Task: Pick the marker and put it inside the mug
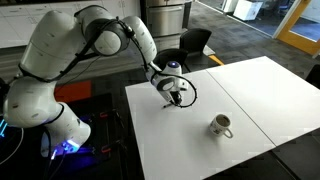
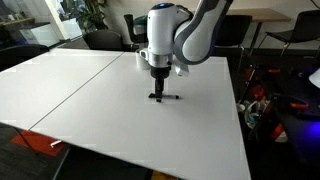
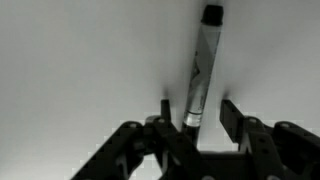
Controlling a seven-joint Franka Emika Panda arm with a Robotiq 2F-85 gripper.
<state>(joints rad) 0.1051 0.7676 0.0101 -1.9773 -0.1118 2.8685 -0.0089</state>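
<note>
The marker (image 3: 203,55) is a thin stick with a dark cap, lying flat on the white table. In the wrist view it runs away from me between the two fingers. My gripper (image 3: 197,105) is open and straddles the marker's near end, with a gap on the right side. In both exterior views the gripper (image 2: 160,90) is down at the table over the marker (image 2: 172,96). The whitish mug (image 1: 221,125) stands upright on the table, well away from the gripper (image 1: 175,97), with its handle showing. The mug is out of view in the wrist picture.
The white table (image 1: 250,90) has a seam down its middle and edges close by (image 2: 240,120). Black office chairs (image 1: 195,42) stand behind it. Cables and equipment lie on the floor beside the robot base (image 1: 70,140).
</note>
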